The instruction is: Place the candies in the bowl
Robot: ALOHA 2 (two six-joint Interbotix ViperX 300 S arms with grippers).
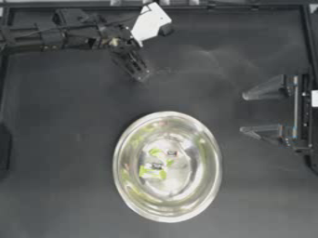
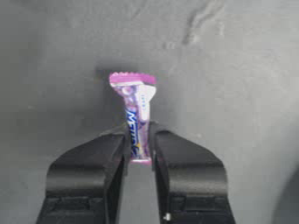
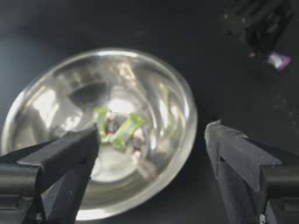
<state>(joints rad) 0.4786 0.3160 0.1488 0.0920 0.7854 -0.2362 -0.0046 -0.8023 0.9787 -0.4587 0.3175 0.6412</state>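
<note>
- My left wrist view shows what the top misses: left gripper (image 2: 139,146) jaws pinching the purple-pink candy (image 2: 136,114).
- Top view: bowl (image 1: 127,139) mid-counter holding yellow-green candies (image 1: 153,172).
- My right gripper (image 1: 248,114) sits wide open, empty, by the right edge.

We see the dark table (image 1: 62,139), matte and faintly mottled, with the shiny silver bowl (image 1: 127,195) sitting directly on it, a little below the middle in the top view. Nothing else that we can make out lies loose on the surface.
</note>
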